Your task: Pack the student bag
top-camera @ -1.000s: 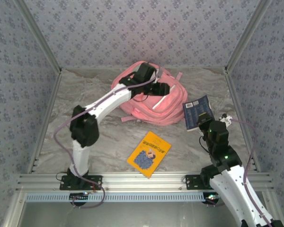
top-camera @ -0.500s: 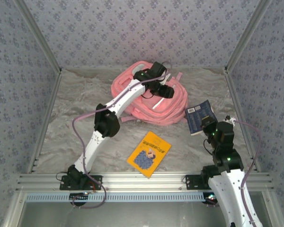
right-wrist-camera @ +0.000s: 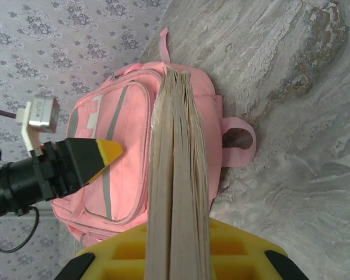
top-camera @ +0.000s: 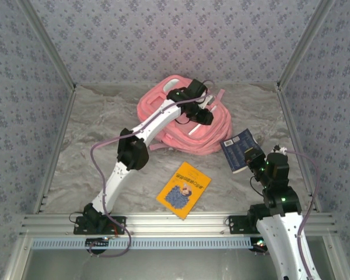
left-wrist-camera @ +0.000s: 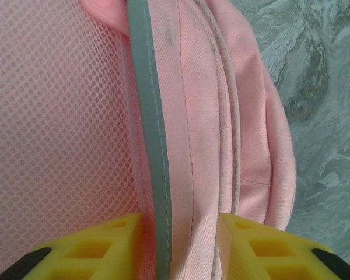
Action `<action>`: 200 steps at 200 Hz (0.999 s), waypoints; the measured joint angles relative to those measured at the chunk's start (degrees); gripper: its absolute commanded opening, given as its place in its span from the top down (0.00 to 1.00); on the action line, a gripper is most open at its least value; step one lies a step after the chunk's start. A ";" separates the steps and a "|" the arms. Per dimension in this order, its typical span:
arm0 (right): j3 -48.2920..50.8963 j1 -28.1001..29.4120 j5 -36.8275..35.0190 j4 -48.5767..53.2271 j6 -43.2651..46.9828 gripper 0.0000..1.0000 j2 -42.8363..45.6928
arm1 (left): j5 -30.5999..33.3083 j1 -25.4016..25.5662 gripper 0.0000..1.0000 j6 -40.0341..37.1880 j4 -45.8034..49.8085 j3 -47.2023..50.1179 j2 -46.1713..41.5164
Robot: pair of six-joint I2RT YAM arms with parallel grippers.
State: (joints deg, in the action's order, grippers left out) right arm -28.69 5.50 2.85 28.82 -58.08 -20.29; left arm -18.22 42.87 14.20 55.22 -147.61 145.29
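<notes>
Now | student bag [top-camera: 154, 108]: far centre of desk [top-camera: 93, 134] | left claw [left-wrist-camera: 181, 245]: closing on bag's grey-trimmed seam | right claw [right-wrist-camera: 178, 248]: clamped on blue book [right-wrist-camera: 178, 146], near bag | risk: thin fabric slips from pinch, opening collapses, book jams.

Left arm [top-camera: 156, 118], right arm [top-camera: 287, 230]: white links, black joints [top-camera: 132, 155]. Lilac cable [top-camera: 95, 153] along each. Blocky yellow fingers [left-wrist-camera: 108, 248]. Green lights [top-camera: 283, 199] on right arm.

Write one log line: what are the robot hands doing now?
left gripper: closing on large pink fabric backpack | right gripper: holding blue paperback book
</notes>
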 measured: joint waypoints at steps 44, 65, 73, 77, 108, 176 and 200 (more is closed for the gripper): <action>0.26 0.00 0.37 -0.33 -1.25 1.00 0.55 | -0.04 0.00 1.00 -1.09 -0.76 1.25 1.09; 0.26 0.00 -0.28 -0.31 -0.79 1.00 -1.22 | -0.26 0.00 1.00 -1.16 -0.85 1.44 1.07; 0.13 0.00 -0.85 -0.11 -0.22 1.00 -2.10 | -0.28 -0.04 1.00 -0.92 -1.01 1.64 0.94; -0.07 0.00 -1.16 0.11 0.07 1.00 -2.45 | -0.35 -0.07 1.00 -0.81 -1.09 1.84 0.81; -4.70 0.33 -4.70 2.60 4.76 1.00 -4.39 | -0.72 -0.61 1.00 0.00 -1.92 4.55 -2.40; -11.21 1.14 -1.99 3.58 9.11 1.00 -6.49 | -6.75 -6.86 1.00 -2.43 1.11 4.52 -12.66; -11.06 1.14 3.48 2.75 9.53 1.00 -8.20 | -12.07 -10.64 1.00 -2.40 1.79 4.26 -14.64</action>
State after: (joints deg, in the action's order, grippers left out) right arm -39.75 6.63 6.33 31.57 -48.56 -28.49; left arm -30.28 32.23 11.79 57.01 -143.35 130.65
